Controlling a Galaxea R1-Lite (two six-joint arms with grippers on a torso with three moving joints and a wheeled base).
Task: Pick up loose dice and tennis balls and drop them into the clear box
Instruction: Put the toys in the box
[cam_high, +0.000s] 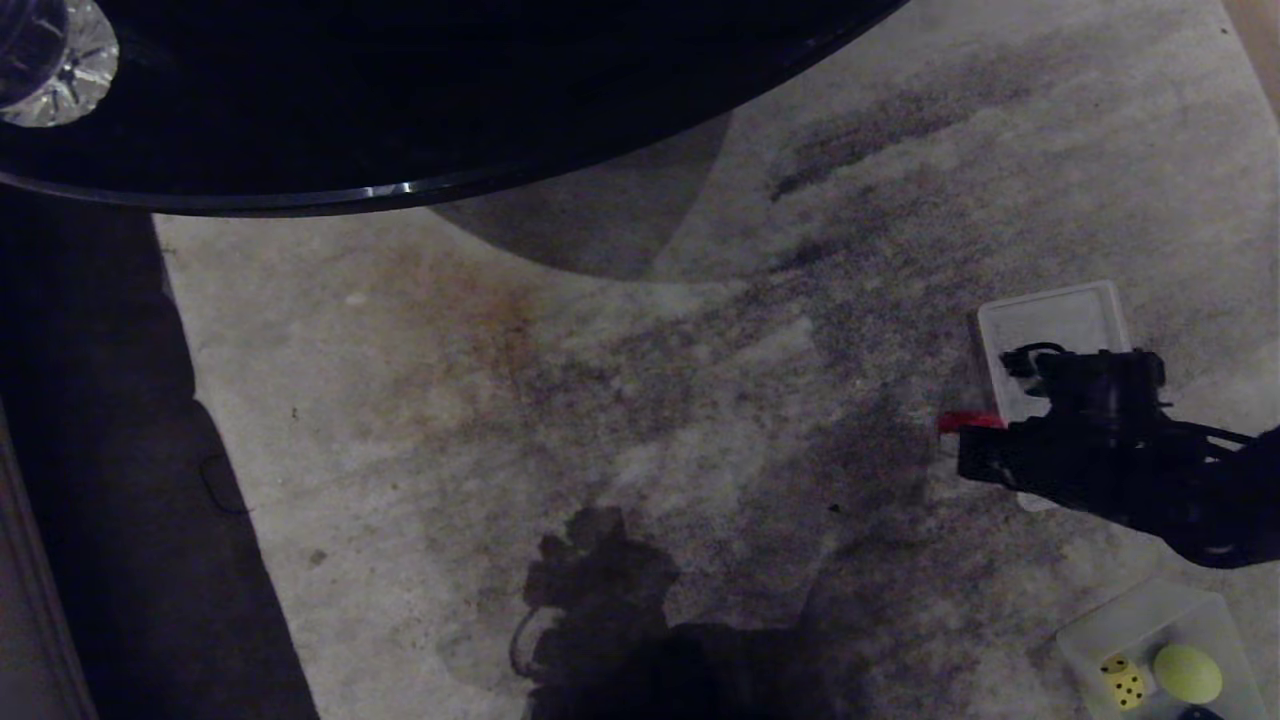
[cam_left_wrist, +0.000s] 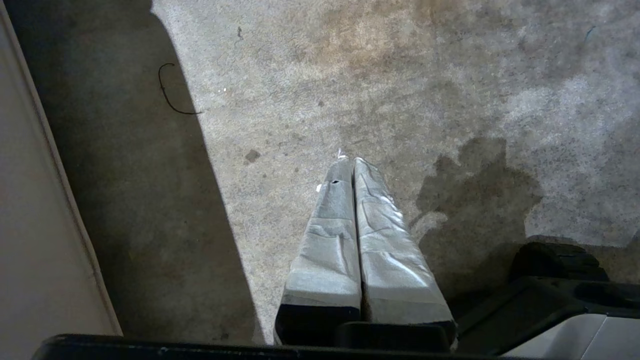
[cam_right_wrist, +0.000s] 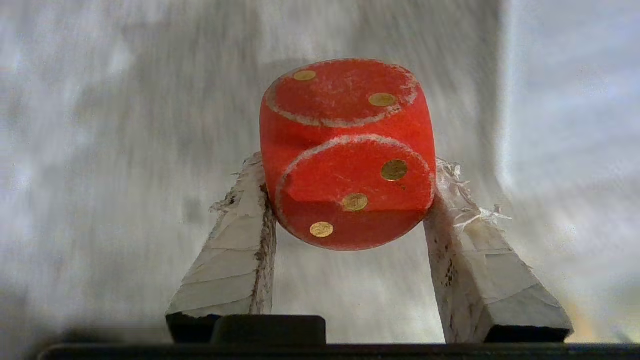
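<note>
R tool (cam_right_wrist: 350, 200) pinches red die (cam_right_wrist: 347, 155) beside flat lid (cam_high: 1050, 325); L tool (cam_left_wrist: 352, 165) pressed together, parked over carpet (cam_left_wrist: 400, 75).

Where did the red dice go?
The right claw is pinching the red dice between its fingers. In the head view it peeks out red beside the flat lid, above the carpet.

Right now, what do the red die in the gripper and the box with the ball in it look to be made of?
The red die looks like painted wood, matte: paint is worn pale along its rounded edges and scuffed on the faces. The clear box looks like translucent plastic, smooth and slightly frosted: the yellow die and tennis ball show through it.
</note>
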